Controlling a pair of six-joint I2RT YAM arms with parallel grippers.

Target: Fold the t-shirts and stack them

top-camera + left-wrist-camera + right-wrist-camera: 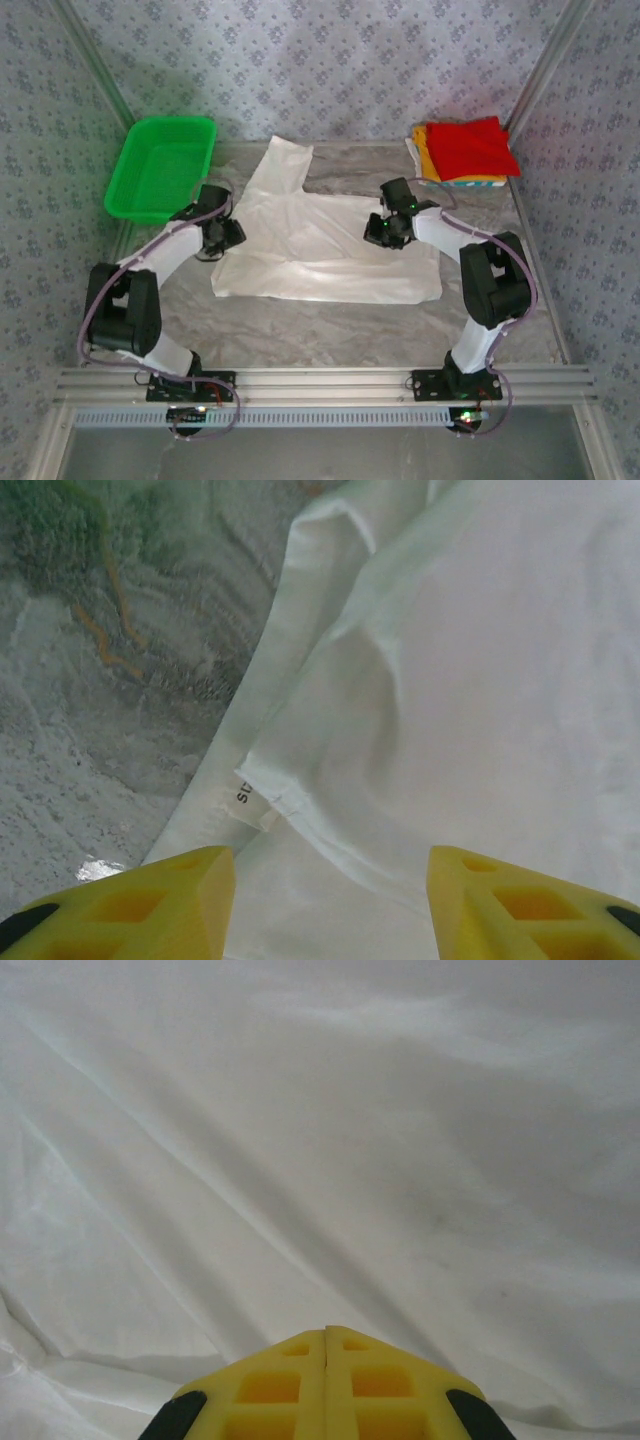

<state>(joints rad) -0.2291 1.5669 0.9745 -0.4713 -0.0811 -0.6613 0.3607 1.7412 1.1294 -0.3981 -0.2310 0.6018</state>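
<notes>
White cloth of the large t-shirt (320, 250) lies spread across the middle of the grey marbled table (330, 330), well apart from the folded red t-shirt (475, 148) stacked on a yellow-orange t-shirt (428, 162) at the far right corner. The left gripper (330, 865) sits at the white shirt's left edge with its yellow fingers apart and nothing pinched — a hemmed corner lies just ahead, between them. The right gripper (326, 1335) is low over the shirt's right half, fingers pressed together — whether they catch cloth I cannot tell.
</notes>
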